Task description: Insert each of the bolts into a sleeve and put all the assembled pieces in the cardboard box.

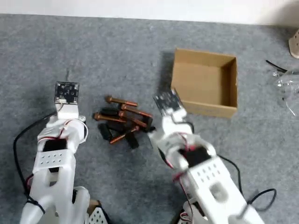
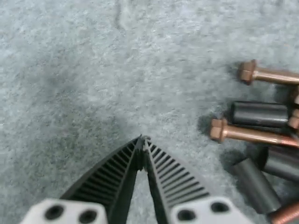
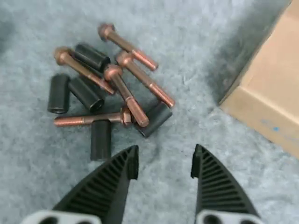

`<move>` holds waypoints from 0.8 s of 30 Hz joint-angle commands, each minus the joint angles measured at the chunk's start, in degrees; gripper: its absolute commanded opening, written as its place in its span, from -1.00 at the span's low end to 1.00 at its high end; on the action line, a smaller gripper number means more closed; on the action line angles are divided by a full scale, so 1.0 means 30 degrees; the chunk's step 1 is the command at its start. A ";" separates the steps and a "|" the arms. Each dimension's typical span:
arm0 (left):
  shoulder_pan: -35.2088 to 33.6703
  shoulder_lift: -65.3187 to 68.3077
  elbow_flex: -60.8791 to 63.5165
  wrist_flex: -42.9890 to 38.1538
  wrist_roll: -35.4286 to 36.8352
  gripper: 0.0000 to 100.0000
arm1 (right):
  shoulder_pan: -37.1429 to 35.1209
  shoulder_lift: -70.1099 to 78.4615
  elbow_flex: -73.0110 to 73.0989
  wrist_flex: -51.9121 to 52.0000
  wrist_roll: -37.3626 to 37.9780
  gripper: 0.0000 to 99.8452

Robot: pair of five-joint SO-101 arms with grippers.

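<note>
Several copper bolts (image 1: 122, 101) and black sleeves (image 1: 104, 131) lie mixed in a loose pile on the grey felt between the two arms. The cardboard box (image 1: 204, 109) stands open and empty to the right of the pile. My right gripper (image 3: 165, 156) hangs open over the felt, just short of the pile's nearest sleeve (image 3: 154, 120) and bolt (image 3: 126, 91), with the box (image 3: 268, 100) off to one side. My left gripper (image 2: 142, 140) is shut with nothing in it, above bare felt beside the pile; a bolt (image 2: 250, 134) and a sleeve (image 2: 259, 113) lie closest to it.
Thin cables and clear plastic bits (image 1: 285, 81) lie at the table's right edge, with a beige object (image 1: 295, 43) above them. The far part of the felt, behind the pile and the box, holds nothing.
</note>
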State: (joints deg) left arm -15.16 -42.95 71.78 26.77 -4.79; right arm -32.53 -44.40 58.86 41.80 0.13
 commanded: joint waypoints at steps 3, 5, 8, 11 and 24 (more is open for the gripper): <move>-0.0366 0.0044 -0.0982 0.0059 0.0147 -0.99 | -0.1626 0.5201 -0.4352 -0.0777 -0.2784 -0.65; -0.0366 0.0044 -0.0982 0.0059 0.0147 -0.99 | -0.2330 0.6081 -0.5319 -0.1099 -0.3282 -0.65; -0.0366 0.0044 -0.0982 0.0059 0.0147 -0.99 | -0.3326 0.7311 -0.6227 -0.1568 -0.4132 -0.65; -0.0366 0.0073 -0.0982 0.0059 0.0147 -0.99 | -0.3853 0.8454 -0.6549 -0.1802 -0.5626 -0.65; -0.0337 0.0161 -0.0952 0.0059 0.0147 -0.99 | -0.1333 1.0212 -0.6432 -0.1802 -0.9231 -0.65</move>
State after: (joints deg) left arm -15.43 -42.59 71.78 26.77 -4.79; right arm -38.51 -13.63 41.80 38.02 -26.15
